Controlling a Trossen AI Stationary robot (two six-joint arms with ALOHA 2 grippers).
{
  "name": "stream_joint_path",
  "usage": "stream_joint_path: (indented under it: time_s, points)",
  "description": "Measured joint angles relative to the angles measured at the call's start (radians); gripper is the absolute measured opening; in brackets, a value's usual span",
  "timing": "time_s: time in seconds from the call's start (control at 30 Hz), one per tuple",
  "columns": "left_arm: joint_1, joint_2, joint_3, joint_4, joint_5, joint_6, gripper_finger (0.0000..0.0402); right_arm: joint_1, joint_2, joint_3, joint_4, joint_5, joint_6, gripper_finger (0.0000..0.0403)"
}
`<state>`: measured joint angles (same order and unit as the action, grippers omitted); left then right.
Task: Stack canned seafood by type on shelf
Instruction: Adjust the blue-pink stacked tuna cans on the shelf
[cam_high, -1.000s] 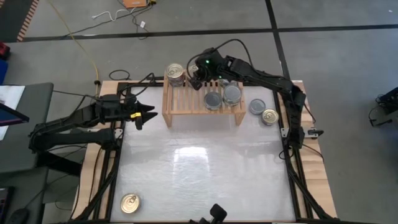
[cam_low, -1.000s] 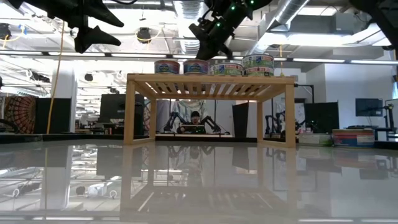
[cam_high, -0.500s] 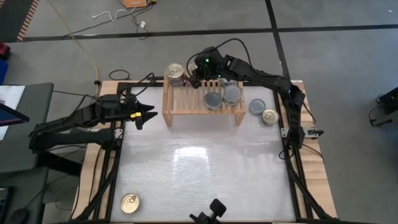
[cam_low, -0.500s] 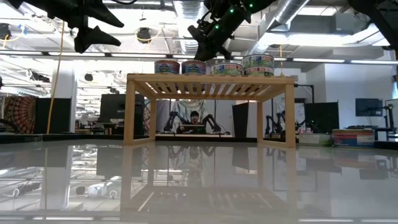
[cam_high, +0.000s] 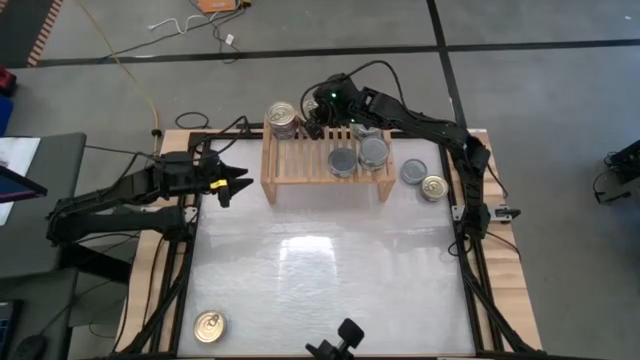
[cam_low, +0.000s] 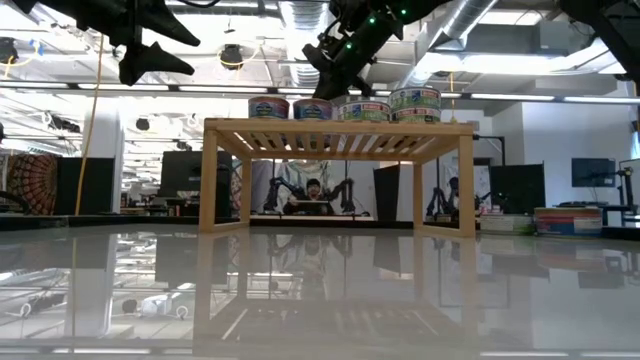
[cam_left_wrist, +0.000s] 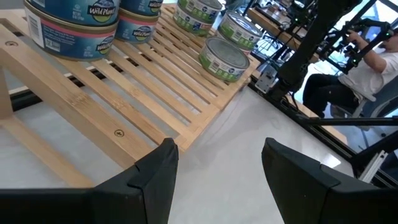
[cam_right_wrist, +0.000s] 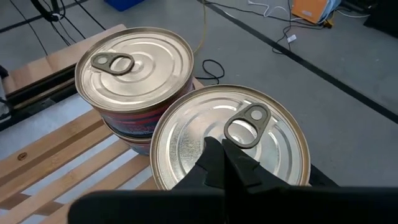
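Observation:
The light-wood shelf (cam_high: 300, 172) (cam_low: 340, 128) stands at the table's far side with several tins on its slats. My right gripper (cam_right_wrist: 225, 149) (cam_high: 313, 128) (cam_low: 322, 88) is shut and hangs over a silver pull-ring tin (cam_right_wrist: 186, 137) (cam_low: 313, 108) at the shelf's far left. A second pull-ring tin (cam_right_wrist: 134, 62) (cam_high: 283, 115) stands right beside it. Green-labelled tins (cam_left_wrist: 225, 57) (cam_high: 358, 155) sit toward the shelf's right end. My left gripper (cam_left_wrist: 217, 146) (cam_high: 233, 190) is open and holds nothing, in the air left of the shelf. My right gripper's shut fingertips (cam_right_wrist: 217, 163) stand over the tin's lid, next to its pull ring (cam_right_wrist: 245, 124), slanting down from the table's right. I cannot tell whether they touch the lid. The tin stands upright on the shelf.
Two loose tins (cam_high: 413, 171) (cam_high: 434, 187) lie on the table right of the shelf. One gold-topped tin (cam_high: 208, 325) lies near the front left corner. A person (cam_low: 315, 190) sits beyond the table, behind the shelf.

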<state>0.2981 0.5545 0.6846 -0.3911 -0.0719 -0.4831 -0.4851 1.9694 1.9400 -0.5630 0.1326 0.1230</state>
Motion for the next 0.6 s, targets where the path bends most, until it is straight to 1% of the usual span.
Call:
stream_joint_path:
  time_s: [0.13,0.33,0.6]
  points:
    - [0.000,0.000,0.000,0.000,0.000,0.000,0.0222,0.007,-0.010,-0.002,0.006,0.000,-0.001,0.0016]
    - [0.000,0.000,0.000,0.000,0.000,0.000,0.0222,0.007,-0.064,-0.002,0.004,0.000,0.000,0.0031]
    - [0.000,0.000,0.000,0.000,0.000,-0.001,0.0222,0.007,-0.139,-0.001,-0.118,0.000,0.000,0.0023]
